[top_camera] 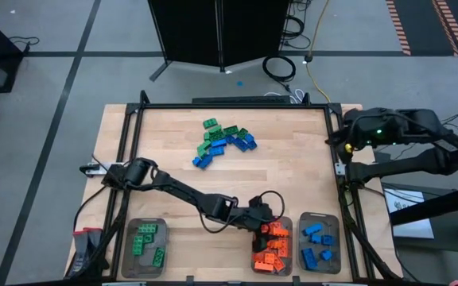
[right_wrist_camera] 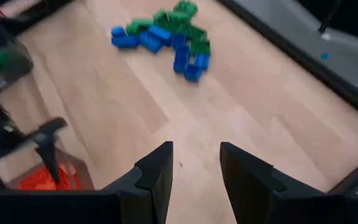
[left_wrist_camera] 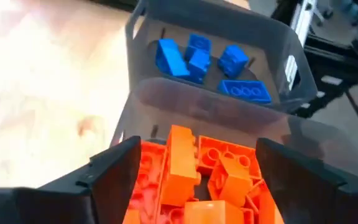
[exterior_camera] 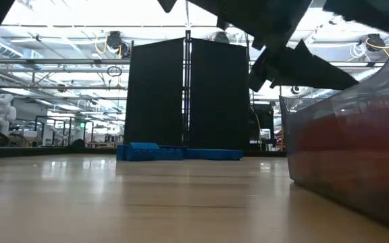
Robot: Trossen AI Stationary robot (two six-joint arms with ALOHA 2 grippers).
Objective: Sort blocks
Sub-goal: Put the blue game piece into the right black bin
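table: pale wood; 3 trays | left gripper: spread over orange blocks | right gripper: slightly parted, empty

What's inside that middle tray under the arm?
The middle tray holds only orange bricks, piled loosely. The open left gripper hovers above, hiding part of the pile and the tray floor.

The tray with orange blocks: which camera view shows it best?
The left wrist view: the tray with orange blocks fills its lower part, open left gripper above. The high view shows it small, partly covered. The low view shows only its wall; the right wrist view, a corner.
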